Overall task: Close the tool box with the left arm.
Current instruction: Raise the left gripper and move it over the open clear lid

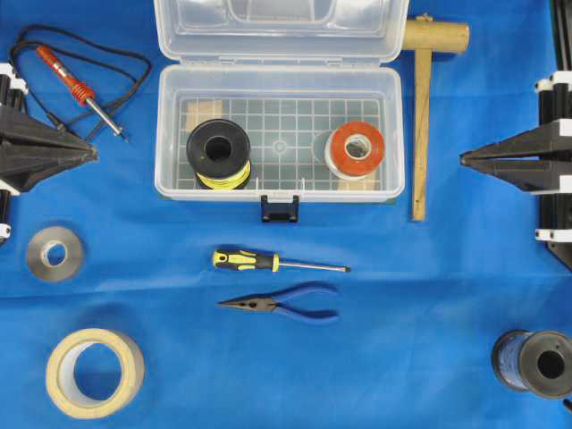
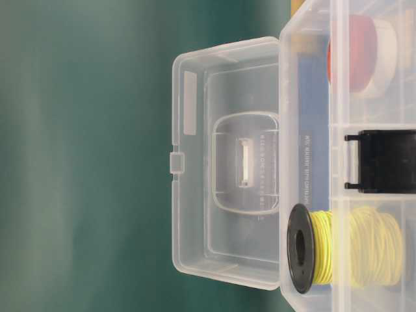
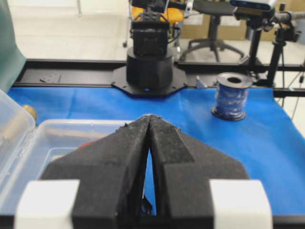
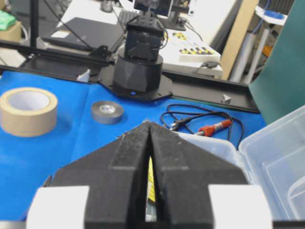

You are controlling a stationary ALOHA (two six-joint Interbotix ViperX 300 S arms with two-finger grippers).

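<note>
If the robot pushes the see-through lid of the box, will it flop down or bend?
The lid is thin clear plastic, so it probably feels light and may flex a little. It is joined along the back edge of the tool box, so a push should likely swing it shut rather than slide it away.

I'm seeing both arms wearing matte black. The left gripper [image 1: 94, 154] and right gripper [image 1: 463, 159] are each ending in two wedge-shaped fingers [image 3: 128, 157] tapering to a point, their rough foam-like faces showing fine grain at the edges. White blocks [image 3: 47, 202] are sitting at each finger's base. Black rods with white collars are running behind them.
</note>
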